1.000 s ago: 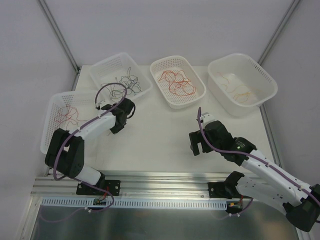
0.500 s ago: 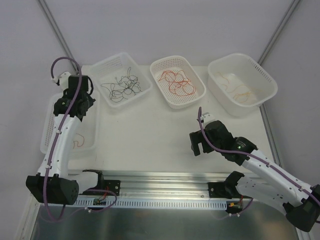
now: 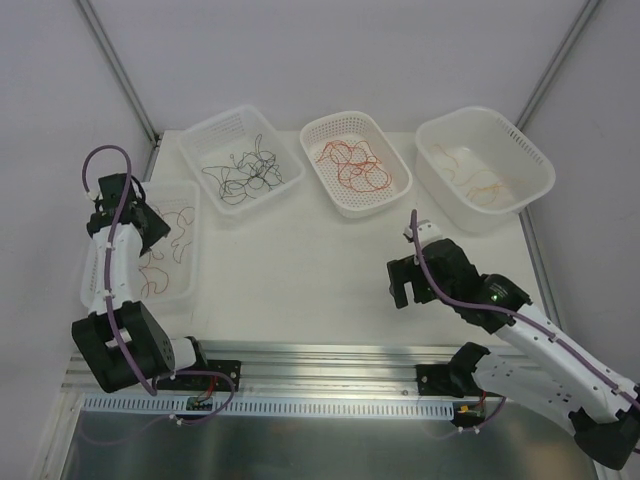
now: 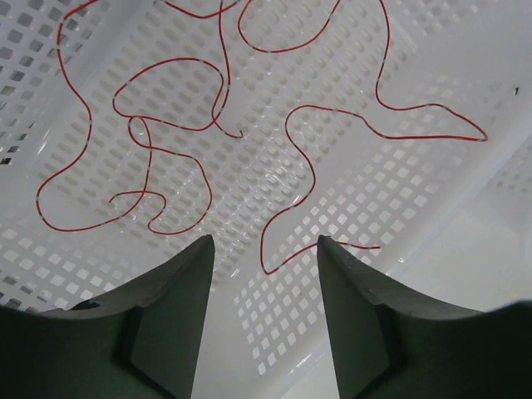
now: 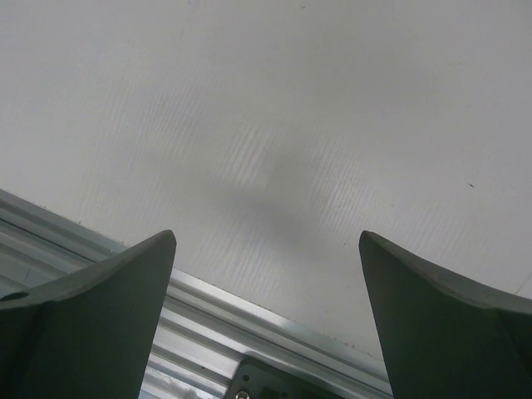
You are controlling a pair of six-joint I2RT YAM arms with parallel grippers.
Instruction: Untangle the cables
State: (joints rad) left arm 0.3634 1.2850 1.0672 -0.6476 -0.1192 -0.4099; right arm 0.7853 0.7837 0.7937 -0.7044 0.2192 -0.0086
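Note:
The cables lie sorted by colour in four white baskets. Brownish-red cables point(image 3: 165, 262) rest in the left basket point(image 3: 190, 190), black cables point(image 3: 240, 172) in the back-left basket, red cables point(image 3: 355, 165) in the middle one and orange cables point(image 3: 478, 182) in the right one. My left gripper point(image 3: 152, 224) hangs over the left basket. In the left wrist view, the left gripper point(image 4: 266, 249) is open with nothing between its fingers, and thin red cables point(image 4: 309, 166) curl loosely on the perforated floor below. My right gripper point(image 3: 403, 290) stands open over bare table, and the right wrist view shows the right gripper point(image 5: 266, 241) holding nothing.
The black-cable basket point(image 3: 215, 127), red-cable basket point(image 3: 345, 120) and orange-cable basket point(image 3: 530, 150) line the back of the table. An aluminium rail point(image 3: 320, 360) runs along the near edge, also seen as a metal rail point(image 5: 216, 307) under the right gripper.
My left arm has swung from the table's middle out over the left basket and its jaws have opened. More cable now lies in that basket. The right arm has shifted slightly.

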